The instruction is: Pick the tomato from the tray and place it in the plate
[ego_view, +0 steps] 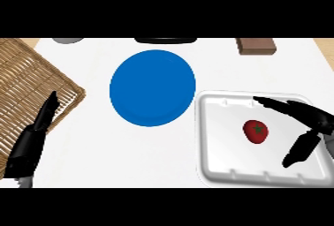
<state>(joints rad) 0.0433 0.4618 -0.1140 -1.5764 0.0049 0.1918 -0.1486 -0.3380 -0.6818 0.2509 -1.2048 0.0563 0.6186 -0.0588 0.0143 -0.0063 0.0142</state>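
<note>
Reaching: right hand point(306, 126) spread wide, holding nothing, straddling tomato point(256, 131) in tray point(215, 170).
Advice: close evenly round it.
Plate point(153, 87): ten o'clock.

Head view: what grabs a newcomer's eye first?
The big blue plate at the counter's middle, then the red tomato lying in the white tray at lower right. The right hand is spread open around the tomato, not touching it; the left hand rests over the wicker mat.
</note>
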